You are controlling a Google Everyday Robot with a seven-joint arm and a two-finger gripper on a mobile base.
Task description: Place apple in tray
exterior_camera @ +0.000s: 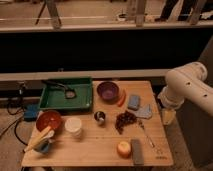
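The apple [124, 148], yellow-orange and round, sits on the wooden table [90, 150] near its front edge, right of centre. The green tray [54, 101] stands at the table's back left and holds a dark utensil [67, 91]. My white arm [187, 82] comes in from the right. Its gripper [168, 116] hangs beside the table's right edge, well right of and behind the apple and far from the tray. It holds nothing that I can see.
Between apple and tray stand a purple bowl [107, 91], a metal cup [100, 117], a white cup [73, 126] and a dark red bunch [125, 120]. A grey block [136, 151] lies right next to the apple. A red bowl [48, 120] is at the left.
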